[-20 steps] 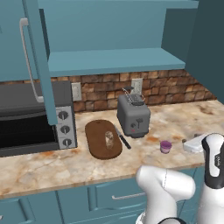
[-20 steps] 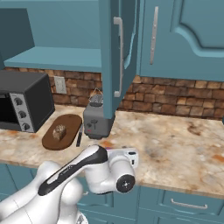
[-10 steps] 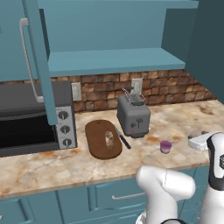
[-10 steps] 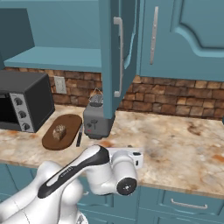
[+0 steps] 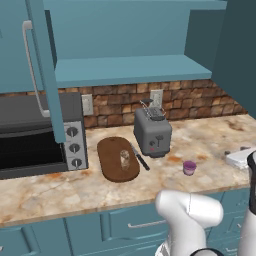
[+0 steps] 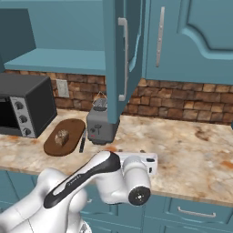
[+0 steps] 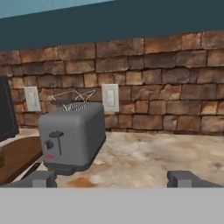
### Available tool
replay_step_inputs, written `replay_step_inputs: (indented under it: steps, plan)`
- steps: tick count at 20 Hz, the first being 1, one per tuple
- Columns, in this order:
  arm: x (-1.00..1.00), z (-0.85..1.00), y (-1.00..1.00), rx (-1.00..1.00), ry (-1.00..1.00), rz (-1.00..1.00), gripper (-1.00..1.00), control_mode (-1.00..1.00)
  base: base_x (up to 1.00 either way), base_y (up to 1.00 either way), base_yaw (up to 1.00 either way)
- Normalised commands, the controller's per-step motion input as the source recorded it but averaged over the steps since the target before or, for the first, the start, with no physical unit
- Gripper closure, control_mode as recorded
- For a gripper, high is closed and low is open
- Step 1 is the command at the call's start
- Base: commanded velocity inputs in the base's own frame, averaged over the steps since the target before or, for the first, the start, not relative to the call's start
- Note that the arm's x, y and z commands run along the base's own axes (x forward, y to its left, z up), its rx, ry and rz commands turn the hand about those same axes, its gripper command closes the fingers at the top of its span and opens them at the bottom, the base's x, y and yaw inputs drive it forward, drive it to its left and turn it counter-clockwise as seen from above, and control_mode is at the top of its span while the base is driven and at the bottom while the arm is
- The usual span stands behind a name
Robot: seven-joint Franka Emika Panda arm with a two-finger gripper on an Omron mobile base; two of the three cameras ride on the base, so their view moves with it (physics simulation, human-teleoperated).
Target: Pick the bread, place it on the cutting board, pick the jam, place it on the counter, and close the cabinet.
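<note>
1 slice of bread (image 5: 124, 159) lies on the cutting board (image 5: 112, 167), a dark oval set flat on the counter (image 5: 60, 187) between the microwave (image 5: 35, 135) on its left and the grey toaster (image 5: 152, 134) on its right. A thin black-handled knife (image 5: 140, 159) lies in the gap between board and toaster, just beside the board's edge. The jam (image 5: 189, 168), a small pink-purple jar, stands upright on the counter in front of the toaster and to its right, apart from it and near the counter's front edge. Above, the cabinet (image 5: 125, 70) is open: its left door (image 5: 42, 70) swings out over the microwave and its inner shelf is bare. In the hand view, the gripper (image 7: 114, 179) is released, its 2 fingertips (image 7: 41, 178) spread wide with nothing between them, aimed low across the counter at the toaster and the brick backsplash (image 7: 166, 96) with its 2 wall outlets (image 7: 110, 98). From the right base view the bread sits near the board's middle, and the open door hangs in front of the toaster.
</note>
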Motion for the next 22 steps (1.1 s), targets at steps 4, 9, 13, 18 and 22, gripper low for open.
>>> replay_step_inputs:
  steps: [4, 9, 13, 18, 22]
  plan:
    - [-0.18, 0.22, -0.27, 0.01, -0.04, 0.00, -1.00, -1.00, 0.00, 0.00, 0.00]
    - [-0.26, 0.26, -0.21, 0.02, -0.07, 0.00, -1.00, -1.00, 0.00, 0.00, 0.00]
    - [-0.28, 0.31, -0.11, 0.02, -0.10, 0.00, -1.00, -1.00, 0.00, 0.00, 0.00]
    - [-0.23, 0.26, -0.07, 0.00, -0.14, 0.00, -1.00, -1.00, 0.00, 0.00, 0.00]
    - [-0.17, 0.31, -0.08, 0.00, -0.13, 0.00, -1.00, -1.00, 0.00, 0.00, 0.00]
